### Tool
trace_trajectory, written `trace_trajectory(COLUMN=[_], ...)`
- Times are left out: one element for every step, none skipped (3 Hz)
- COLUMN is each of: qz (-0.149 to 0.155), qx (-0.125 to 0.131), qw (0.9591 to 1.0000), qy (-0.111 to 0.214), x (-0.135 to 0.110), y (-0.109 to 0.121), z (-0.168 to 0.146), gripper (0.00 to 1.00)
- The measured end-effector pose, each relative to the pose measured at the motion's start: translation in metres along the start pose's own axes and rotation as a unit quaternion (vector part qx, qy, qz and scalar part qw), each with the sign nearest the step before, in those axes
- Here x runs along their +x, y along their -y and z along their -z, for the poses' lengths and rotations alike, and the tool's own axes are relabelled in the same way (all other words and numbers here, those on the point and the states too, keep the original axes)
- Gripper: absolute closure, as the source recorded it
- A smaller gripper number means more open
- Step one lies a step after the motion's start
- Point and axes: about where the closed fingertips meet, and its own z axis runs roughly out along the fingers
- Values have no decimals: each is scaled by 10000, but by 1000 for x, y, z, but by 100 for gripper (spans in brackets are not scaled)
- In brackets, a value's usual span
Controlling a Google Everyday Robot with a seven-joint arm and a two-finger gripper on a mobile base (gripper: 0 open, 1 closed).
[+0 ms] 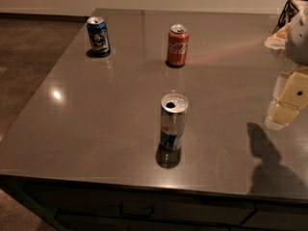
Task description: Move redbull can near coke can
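Observation:
The redbull can (173,122), slim and silver with a blue lower panel, stands upright near the front middle of the grey counter (96,109). The coke can (177,45), red-orange with white script, stands upright farther back, almost straight behind it. My gripper (288,102) hangs at the right edge of the view, above the counter and well to the right of the redbull can, touching neither can. Its pale yellowish fingers (293,93) point down and left.
A dark blue can (98,36) stands upright at the back left of the counter. A dark wire basket (288,13) with pale items sits at the back right. The counter's front edge runs below the redbull can, with drawers underneath. Floor lies to the left.

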Motion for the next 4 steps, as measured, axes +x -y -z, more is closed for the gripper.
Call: trace_trajectory(qz=[1, 94, 239, 314], qx=[0, -105, -458, -853], qw=[10000, 9997, 9966, 9891], qy=[2, 213, 637, 1156], x=[0, -14, -45, -85], y=[0, -4, -20, -41], z=[0, 0, -12, -28], gripper=[0, 0, 0, 0])
